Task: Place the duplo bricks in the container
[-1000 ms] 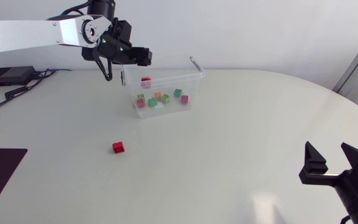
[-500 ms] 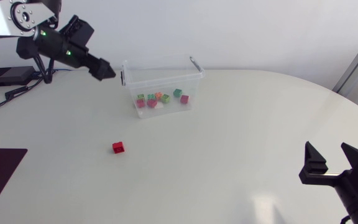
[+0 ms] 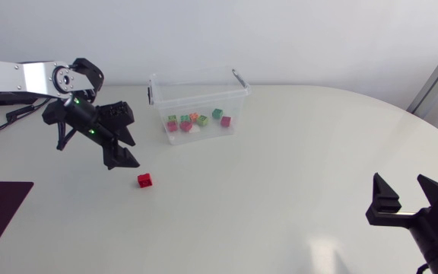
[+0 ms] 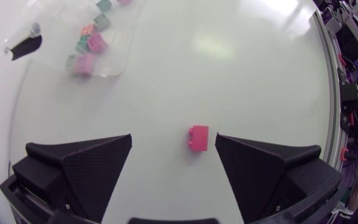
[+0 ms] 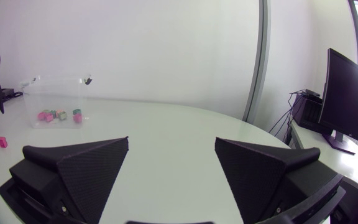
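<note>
One red duplo brick (image 3: 145, 180) lies loose on the white surface (image 3: 295, 167), well apart from the clear container (image 3: 200, 97) and nearer the camera than it. As far as the views show, it is the only piece outside. A cluster of small bricks (image 3: 186, 124), pink, green and orange among them, rests on the container's floor toward its near wall; their exact count is hard to tell. So the task looks nearly finished: most of the load is in, and one pick and one drop are left.

The left gripper (image 3: 125, 160) hangs just beside the red brick, on the side of the left arm (image 3: 21, 74), tilted down toward the surface. Its wrist view shows the fingers spread wide and holding nothing. The brick lies on the surface ahead of them, in line with the gap between them, closer to one finger than the other and touching neither. The grasp is not yet made. In my judgement the step in hand is the approach to this last brick, and the gripper needs to centre over it and descend before closing.

The right gripper (image 3: 411, 201) sits at the near right edge of the surface, far from everything, fingers apart and empty.
</note>
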